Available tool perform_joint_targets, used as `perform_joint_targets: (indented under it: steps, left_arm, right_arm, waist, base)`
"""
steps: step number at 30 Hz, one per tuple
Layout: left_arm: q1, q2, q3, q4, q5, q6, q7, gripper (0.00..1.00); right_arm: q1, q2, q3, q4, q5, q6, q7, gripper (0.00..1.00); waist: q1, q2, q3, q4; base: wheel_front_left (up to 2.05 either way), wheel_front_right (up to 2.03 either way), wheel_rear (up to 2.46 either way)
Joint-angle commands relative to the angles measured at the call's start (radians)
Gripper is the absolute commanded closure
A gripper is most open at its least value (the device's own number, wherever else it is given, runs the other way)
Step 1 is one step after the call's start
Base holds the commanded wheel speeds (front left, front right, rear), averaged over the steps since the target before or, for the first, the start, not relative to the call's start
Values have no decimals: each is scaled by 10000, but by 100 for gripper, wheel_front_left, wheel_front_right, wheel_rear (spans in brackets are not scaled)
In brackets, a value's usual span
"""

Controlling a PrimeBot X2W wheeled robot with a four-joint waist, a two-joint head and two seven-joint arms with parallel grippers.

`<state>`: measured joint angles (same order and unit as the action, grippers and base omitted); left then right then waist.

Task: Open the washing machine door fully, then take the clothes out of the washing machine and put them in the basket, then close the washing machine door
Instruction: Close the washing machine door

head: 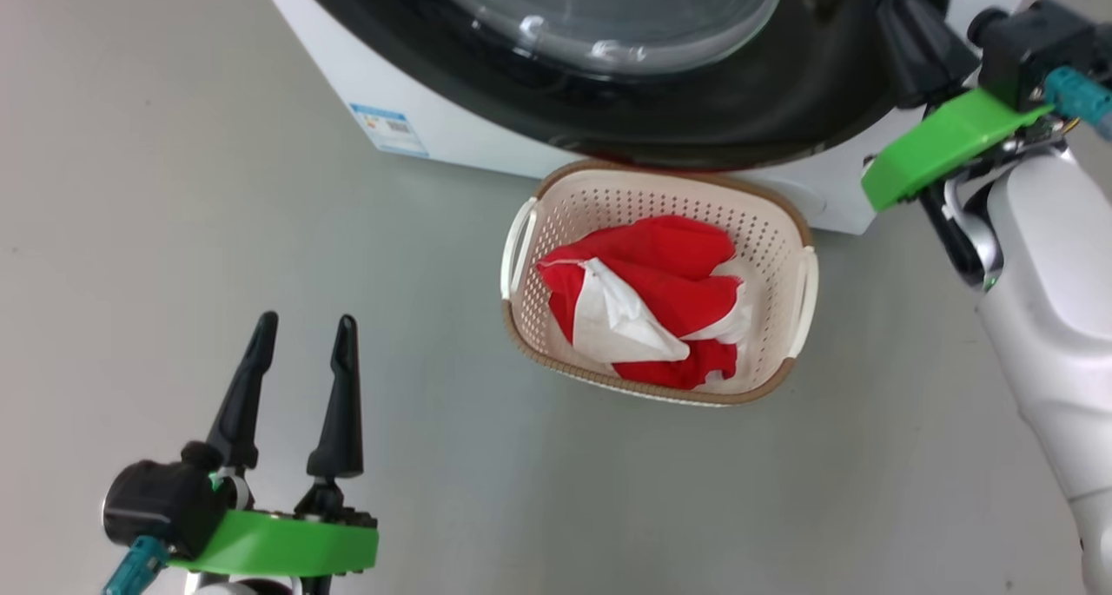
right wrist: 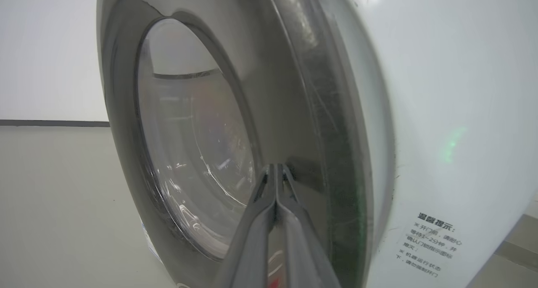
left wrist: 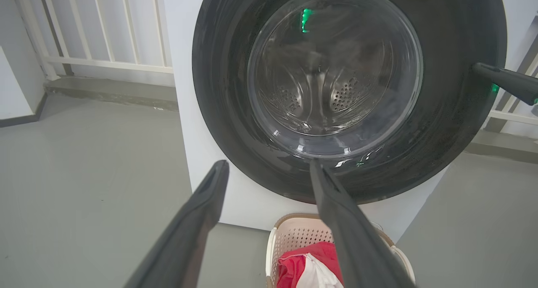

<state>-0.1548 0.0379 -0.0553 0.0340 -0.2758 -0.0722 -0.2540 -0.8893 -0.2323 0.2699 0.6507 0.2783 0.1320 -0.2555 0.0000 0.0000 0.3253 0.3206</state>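
Nearest the robot, the left gripper [head: 307,321] is held high over the grey floor [head: 174,230] with its two fingers spread wide and nothing between them, well apart from everything else.

Beyond it the basket [head: 647,206] stands on the floor right in front of the washing machine [head: 469,139]. The clothes [head: 660,295] lie bunched inside it, red with white folds, so the unloading looks done. From the head view the basket's far rim sits just below the bottom of the door [head: 695,117].

Farther on, the door lies close against the machine's front. Whether it has latched cannot be told. The right gripper [right wrist: 275,170] has its fingers pressed shut with nothing held, the tips set on the black rim at the door's right side.

The risk now is a slip — narrow closed tips on a glossy, curved rim could skid off sideways toward the glass or the white casing. A push that stops short would leave the door unlatched, free to swing back out above the basket.
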Motion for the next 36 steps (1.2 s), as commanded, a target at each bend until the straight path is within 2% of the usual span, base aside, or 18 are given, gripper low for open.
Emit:
perform_joint_targets:
  steps: [1,17,25,26,27,28,29,36]
  left_arm:
    - [-313,125,289,-250,-109,-49,-78,0]
    - [-585,124,116,-144,-30,170,-78,0]
    - [-476,124,196,77,-126,159,-78,0]
    - [-472,124,235,95,-136,196,-78,0]
    - [-466,124,264,120,-134,226,-78,0]
    - [-461,124,291,141,-134,248,-78,0]
    - [-462,124,321,149,-121,255,-78,0]
    - [-388,124,562,300,30,73,-78,0]
  right_arm:
    - [-367,187,-106,-27,-178,-13,-63,100]
    - [-1525,580,-1911,968,-757,-13,-63,100]
    - [-1091,953,-1583,837,-842,-13,-63,100]
    - [-971,993,-1510,735,-829,-13,-63,97]
    - [-828,1027,-1432,601,-825,-13,-63,69]
    - [-664,1067,-1351,449,-818,-13,-63,22]
    - [-476,1105,-1250,297,-810,-13,-63,0]
    - [1009,1216,-965,-898,-691,-13,-63,0]
  waist:
    - [0,0,248,176]
    - [0,0,517,355]
    - [0,0,307,65]
    - [0,0,273,-3]
    - [0,0,232,-77]
    - [0,0,195,-169]
    - [0,0,148,-268]
    - [0,0,-295,-1068]
  base:
    - [0,0,0]
    - [0,0,0]
    - [0,0,0]
    - [0,0,0]
    - [0,0,0]
    - [0,0,0]
    - [0,0,0]
    - [0,0,0]
